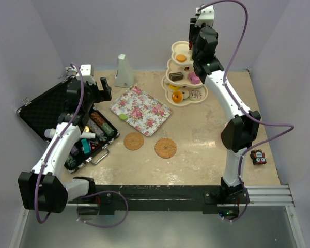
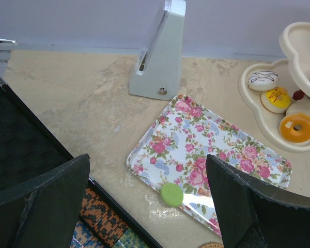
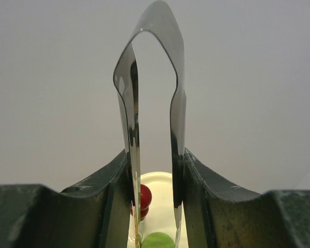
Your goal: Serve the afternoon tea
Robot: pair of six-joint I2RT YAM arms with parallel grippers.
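Observation:
The cream three-tier stand [image 1: 171, 65] rises at the back right and carries toy donuts and cakes; its lowest tier [image 2: 263, 120] holds an orange donut [image 2: 297, 127]. My right gripper [image 1: 195, 51] hovers over the top of the stand, shut on steel tongs [image 3: 176, 103]. Between the tong blades, a green piece [image 3: 157, 241] shows just above the top tier [image 3: 163, 206], beside the red knob [image 3: 143, 196]; whether the blades pinch it I cannot tell. My left gripper [image 2: 147, 160] is open and empty over the near-left edge of the floral tray [image 2: 217, 144]. A green disc [image 2: 171, 195] lies on that edge.
An open black case [image 1: 67, 121] of tools sits at the left, under my left arm. A grey pyramid-shaped object [image 1: 124, 71] stands at the back. Two woven coasters [image 1: 134, 141] [image 1: 166, 148] lie in front of the tray. A small red-and-black object [image 1: 258, 157] rests at the right edge.

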